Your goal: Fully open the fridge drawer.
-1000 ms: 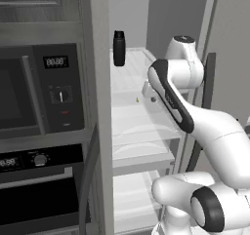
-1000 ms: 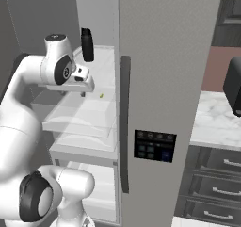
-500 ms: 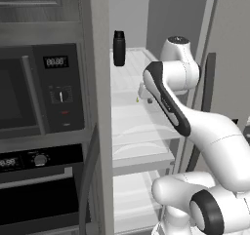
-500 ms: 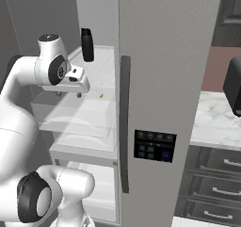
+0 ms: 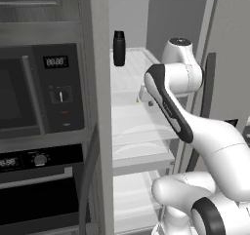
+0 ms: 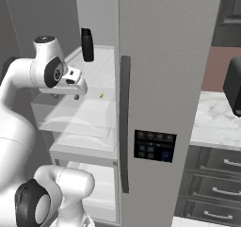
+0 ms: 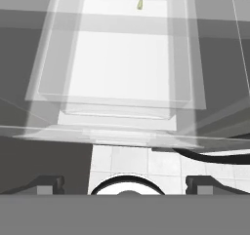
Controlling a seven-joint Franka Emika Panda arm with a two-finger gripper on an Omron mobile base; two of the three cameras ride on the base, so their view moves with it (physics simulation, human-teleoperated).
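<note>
In the left base view, the white arm reaches into the open fridge, its tool [image 5: 145, 96] hanging above the fridge drawer [image 5: 139, 131], a translucent whitish bin pulled out past the shelf front. A dark bottle [image 5: 119, 48] stands upright on the upper shelf [image 5: 134, 66] behind. A microwave [image 5: 36, 88] and an oven [image 5: 39, 190] fill the cabinet column to the left.

In the right base view, the tool [image 6: 70, 92] sits over the drawer's [image 6: 80, 120] front end, apart from its walls. A tiny yellowish speck [image 6: 101, 95] lies inside the drawer. The bottle [image 6: 87, 44] stands further back, and the grey fridge door [image 6: 160, 103] with a dark control panel [image 6: 154, 146] is on the right.

In the hand view, the drawer [image 7: 122, 63] lies below the camera, the speck [image 7: 139, 4] near its far end. Both fingertips [image 7: 46, 184] stand far apart at the bottom corners, spread wide and holding nothing.
</note>
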